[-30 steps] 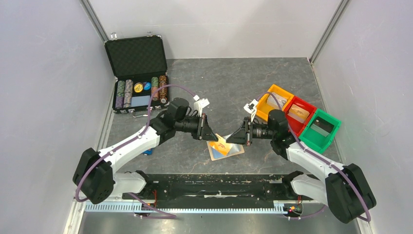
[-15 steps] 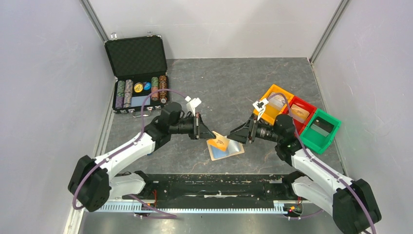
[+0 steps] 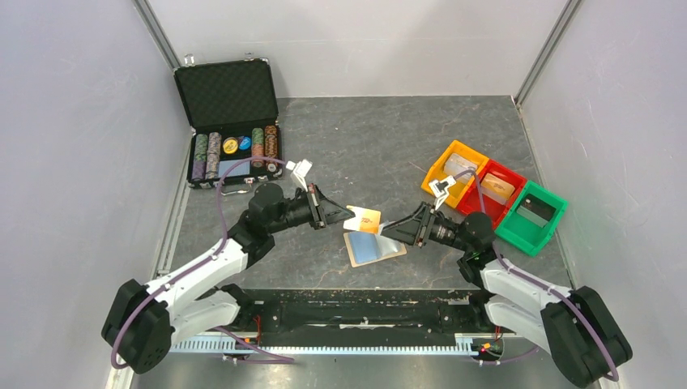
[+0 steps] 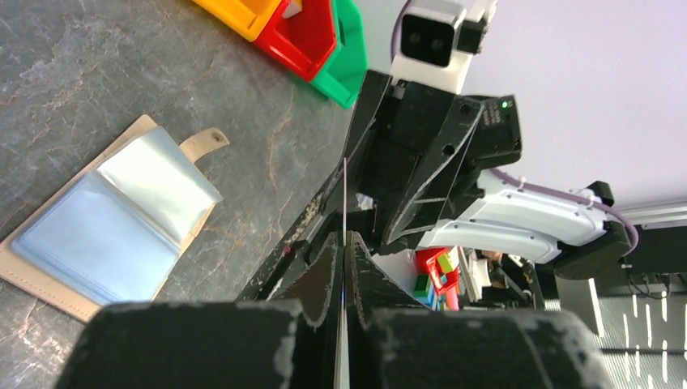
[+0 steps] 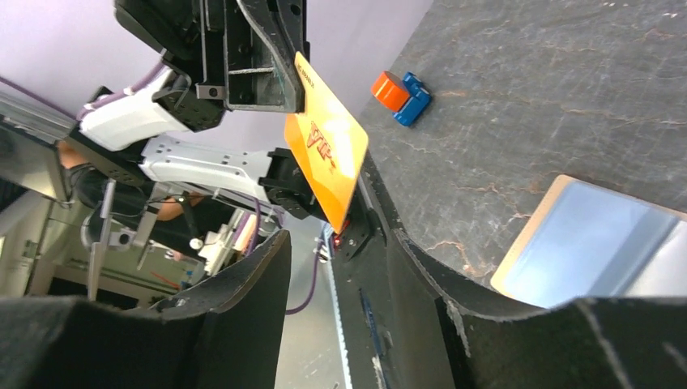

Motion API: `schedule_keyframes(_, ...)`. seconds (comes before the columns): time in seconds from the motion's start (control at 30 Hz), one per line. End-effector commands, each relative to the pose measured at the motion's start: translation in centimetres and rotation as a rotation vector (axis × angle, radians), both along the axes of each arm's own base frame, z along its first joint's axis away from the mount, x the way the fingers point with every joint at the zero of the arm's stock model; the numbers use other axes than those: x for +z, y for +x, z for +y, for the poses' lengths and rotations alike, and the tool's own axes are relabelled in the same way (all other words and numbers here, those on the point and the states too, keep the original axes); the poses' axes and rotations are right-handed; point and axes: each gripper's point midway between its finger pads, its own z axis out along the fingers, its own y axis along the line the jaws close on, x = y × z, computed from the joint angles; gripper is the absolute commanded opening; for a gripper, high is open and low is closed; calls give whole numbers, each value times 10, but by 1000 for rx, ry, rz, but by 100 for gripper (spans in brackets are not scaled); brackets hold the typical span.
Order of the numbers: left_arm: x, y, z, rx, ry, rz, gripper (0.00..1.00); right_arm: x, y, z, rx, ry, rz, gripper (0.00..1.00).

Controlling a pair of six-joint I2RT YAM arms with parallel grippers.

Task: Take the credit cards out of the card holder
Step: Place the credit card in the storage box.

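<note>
Top external view has the whole grey table [image 3: 389, 138] in shot: the black chip case [image 3: 227, 96] open at the far left, the row of plastic bins [image 3: 510, 173] off to the right, and both arms reaching into the middle. Between them lies the card holder [image 3: 374, 248], flat and open on the table, blue lining up. The left gripper [image 3: 340, 217] is lifted clear of it, fingers pressed together on the orange-printed credit card [image 3: 363, 220]. The left wrist camera sees that card edge-on, a thin line pinched between the pads. The right wrist camera shows its orange face up in the air, apart from the holder. The right gripper [image 3: 392, 232] hangs high above the holder, just beside the card's free edge, fingers spread with nothing between them. I'd call the pull-out done for this card, with the hand-over to come: the left gripper needs to pass it to the right one. After that it's back to the pockets. A pale sheet shows there in the left wrist view, and whether it's another card or only lining I cannot tell. The right fingers look well placed to take the card.
</note>
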Motion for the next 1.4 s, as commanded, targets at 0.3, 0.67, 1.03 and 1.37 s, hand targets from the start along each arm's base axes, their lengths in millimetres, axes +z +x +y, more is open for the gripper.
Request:
schedule_keyframes(0.3, 28, 7, 6, 92, -158, -5, 2, 42, -6, 9, 38, 169, -75, 42)
schedule_keyframes(0.67, 29, -1, 5, 55, -227, 5, 2, 61, -6, 19, 69, 270, -78, 21)
schedule_keyframes(1.03, 25, 0, 1, 37, -180, 34, 28, 62, 5, 15, 9, 293, -53, 0)
schedule_keyframes(1.37, 10, 2, 15, 63, 11, -8, 93, 13, 57, -14, -163, 7, -6, 0)
